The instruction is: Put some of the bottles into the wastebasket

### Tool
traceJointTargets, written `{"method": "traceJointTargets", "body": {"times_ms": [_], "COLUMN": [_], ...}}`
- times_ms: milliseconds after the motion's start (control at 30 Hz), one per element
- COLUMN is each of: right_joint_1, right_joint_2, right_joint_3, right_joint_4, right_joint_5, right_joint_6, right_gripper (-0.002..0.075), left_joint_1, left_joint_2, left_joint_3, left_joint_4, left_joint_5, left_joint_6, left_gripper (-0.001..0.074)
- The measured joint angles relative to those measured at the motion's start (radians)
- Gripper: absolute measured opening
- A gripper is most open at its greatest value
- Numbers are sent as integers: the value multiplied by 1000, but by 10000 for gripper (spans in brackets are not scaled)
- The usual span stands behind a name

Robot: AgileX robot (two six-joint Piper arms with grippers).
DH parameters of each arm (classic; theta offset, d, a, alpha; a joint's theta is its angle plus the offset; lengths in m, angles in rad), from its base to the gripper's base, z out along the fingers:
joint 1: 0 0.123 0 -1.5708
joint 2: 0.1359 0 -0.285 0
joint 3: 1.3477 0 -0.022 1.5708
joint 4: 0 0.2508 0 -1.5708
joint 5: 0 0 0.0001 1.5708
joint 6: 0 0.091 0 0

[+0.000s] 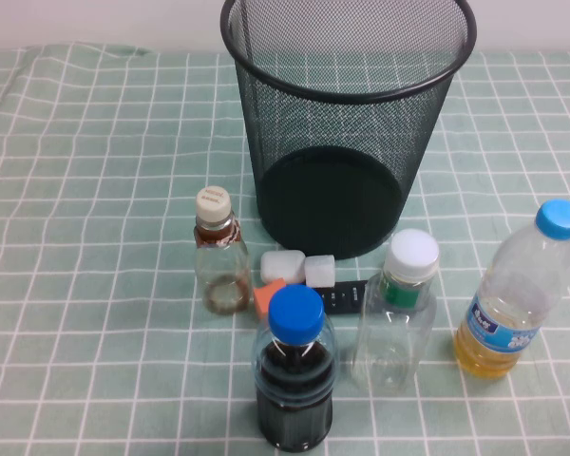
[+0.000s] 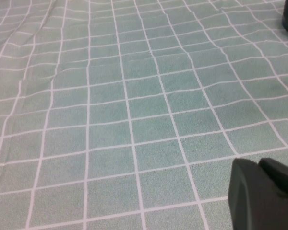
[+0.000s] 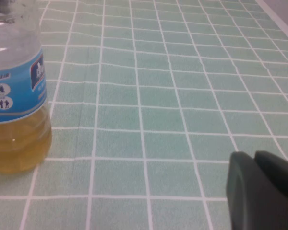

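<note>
The wastebasket (image 1: 347,123), tall black wire mesh, stands upright at the back centre of the table. In front of it to the left is the small slim bottle (image 1: 218,256) with a cream cap, standing upright. The bigger squarish bottle (image 1: 399,318) with a white cap and green band stands at front right. Neither arm shows in the high view. My left gripper (image 2: 259,165) is shut and empty, low over bare checked cloth. My right gripper (image 3: 254,158) is also shut and empty, low over the cloth, apart from the yellow-liquid bottle (image 3: 14,96).
A blue-capped bottle of dark liquid (image 1: 295,375) stands at front centre, and the blue-capped yellow-liquid bottle (image 1: 518,294) at the right. Two white cubes (image 1: 302,268), an orange block (image 1: 268,297) and a flat black item (image 1: 347,296) lie between the bottles. A green checked cloth (image 1: 95,190) covers the table.
</note>
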Motion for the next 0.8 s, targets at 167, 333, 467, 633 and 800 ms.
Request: {"method": "traceJointTargets", "body": {"times_ms": [167,333,467,633,800], "right_joint_1": [0,0,0,0,0], "right_joint_2": [0,0,0,0,0], "right_joint_3": [0,0,0,0,0], "right_joint_4": [0,0,0,0,0], "right_joint_5": [0,0,0,0,0], "right_joint_6": [0,0,0,0,0], "right_gripper": [-7,-7,-7,-7,-7], "left_joint_1": [0,0,0,0,0], "left_joint_2": [0,0,0,0,0], "left_joint_3": [0,0,0,0,0], "left_joint_4": [0,9,11,11,12], "left_joint_5": [0,0,0,0,0], "left_joint_6": [0,0,0,0,0], "left_gripper": [-4,-4,-4,-4,-4]}}
